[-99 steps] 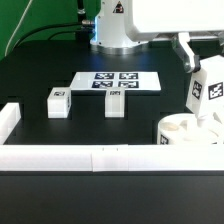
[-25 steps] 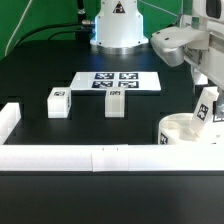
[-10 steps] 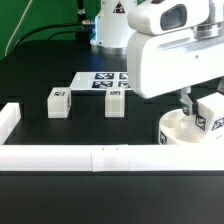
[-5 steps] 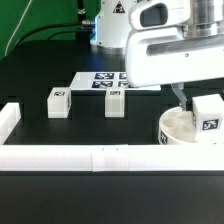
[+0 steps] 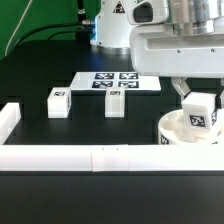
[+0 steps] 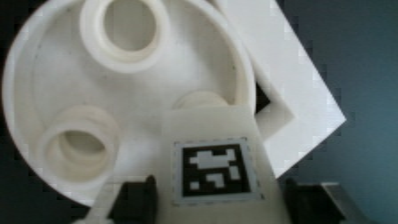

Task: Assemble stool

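Leg block (image 5: 200,108) in end effector (image 6: 228,198), long axis roughly vertical, above seat (image 5: 176,136)

White boxy wrist housing (image 5: 180,50) at two o'clock, rounded white base (image 5: 115,32) at twelve, small dark mark (image 5: 118,8), perhaps a logo, gripper (image 6: 228,202) with greyish fingers (image 6: 134,200).

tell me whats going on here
The robot arm is putting a stool together. Its gripper is shut on one white leg block, holding it at the top of the round seat at the exterior view's right; whether it sits in a hole is unclear. Two other leg blocks stand loose on the table near the marker board.
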